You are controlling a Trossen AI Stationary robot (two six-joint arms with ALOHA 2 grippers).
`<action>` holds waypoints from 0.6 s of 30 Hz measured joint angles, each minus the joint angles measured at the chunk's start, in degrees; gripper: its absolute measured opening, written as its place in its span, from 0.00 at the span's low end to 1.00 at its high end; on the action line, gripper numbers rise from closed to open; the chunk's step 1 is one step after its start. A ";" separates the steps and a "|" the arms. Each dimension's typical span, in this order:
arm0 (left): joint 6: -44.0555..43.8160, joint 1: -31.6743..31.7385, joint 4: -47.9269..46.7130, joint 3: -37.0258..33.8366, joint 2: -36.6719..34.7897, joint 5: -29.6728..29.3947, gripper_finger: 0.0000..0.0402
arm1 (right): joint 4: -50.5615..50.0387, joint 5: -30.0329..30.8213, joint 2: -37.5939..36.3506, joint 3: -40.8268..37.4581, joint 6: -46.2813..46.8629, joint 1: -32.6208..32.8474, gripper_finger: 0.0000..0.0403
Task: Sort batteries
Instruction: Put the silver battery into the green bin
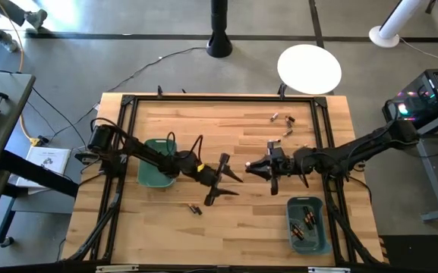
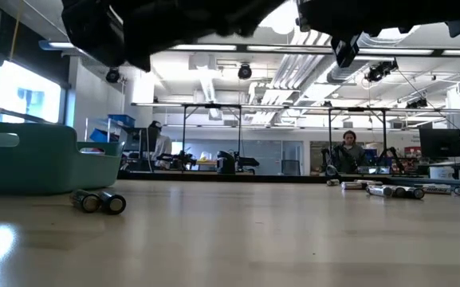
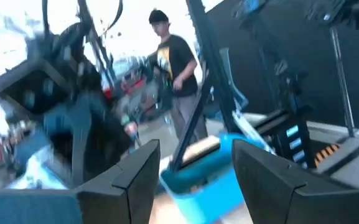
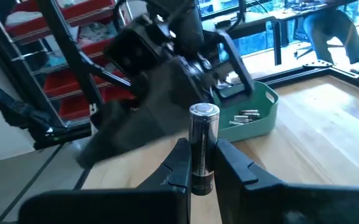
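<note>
**Handing a silver cell across mid-desk**

Holding a silvery battery [image 4: 203, 146] upright, the right hand [image 1: 250, 167] is clenched on it above the middle of the desk [image 1: 241, 121], tips facing the left hand [image 1: 220, 182], which is partly open and empty, just beside it. Looks like a handover, or a carry toward the left teal bin [image 1: 155, 171], where a few silver cells [image 4: 246, 116] already lie. The right teal bin [image 1: 308, 224] holds dark banded cells [image 1: 304, 221]. Loose batteries remain: a pair near the front edge [image 1: 194, 209], a cluster at the far right [image 1: 283, 120].

To do it well: keep the cell vertical and line it up between the left fingers [image 3: 135, 177]. Let the left close fully on the free upper half before the right lets go. Release slowly; the smooth cylinder could slip and roll.
</note>
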 joint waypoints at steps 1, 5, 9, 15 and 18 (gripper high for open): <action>0.64 -0.34 0.35 0.37 0.00 0.00 0.47 | -0.03 -0.40 0.00 0.00 0.00 0.00 0.06; 2.44 -1.16 -0.57 1.08 -0.56 -1.66 0.47 | -0.08 -1.05 0.00 0.00 0.01 0.00 0.06; 8.73 -1.43 -9.23 1.42 -3.81 -11.07 0.50 | -0.44 -1.38 0.01 0.00 0.15 0.00 0.06; -5.55 -0.13 -23.09 3.97 -8.86 -24.90 0.61 | -1.13 -0.26 0.09 0.02 -0.22 0.00 0.06; -16.55 1.83 -23.21 4.20 -8.82 -25.12 0.61 | -1.72 1.37 0.36 0.07 -2.02 0.00 0.06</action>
